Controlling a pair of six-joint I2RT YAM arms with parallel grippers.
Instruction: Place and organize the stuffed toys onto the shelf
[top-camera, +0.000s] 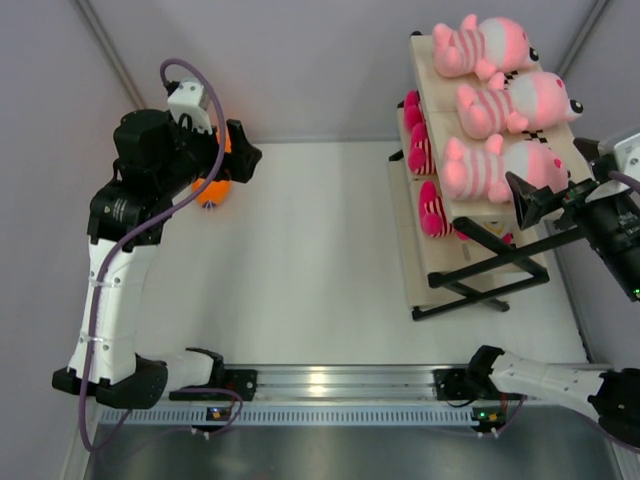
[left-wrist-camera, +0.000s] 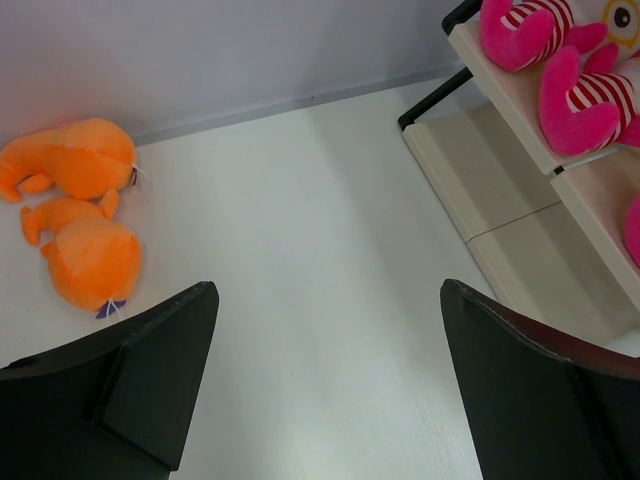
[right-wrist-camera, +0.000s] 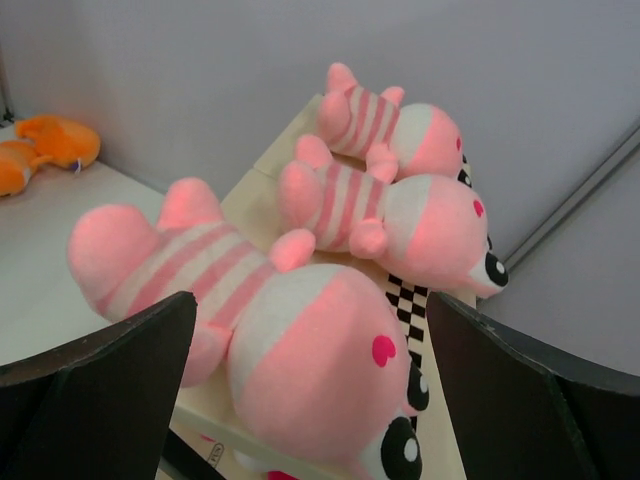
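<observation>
Pale-pink toys lie three in a row on the top board of the shelf, which stands at the right of the white table in the top view. Hot-pink toys lie on the tier below, along its left edge. The right gripper hangs just beside the head of the nearest pale-pink one. At the far left, the left gripper sits above the orange toys, which lie by the wall.

In the left wrist view both dark fingers stand wide apart with only bare table between them. The two orange toys lie touching each other at the far left, well apart from the shelf on the right. Three hot-pink toys with striped bodies rest on its middle board.

In the right wrist view the fingers are spread wide, grasping nothing. The nearest pale-pink toy fills the gap between them; contact cannot be told. The other two lie beyond it, all heads to the right. A checkered strip runs under their heads.
</observation>
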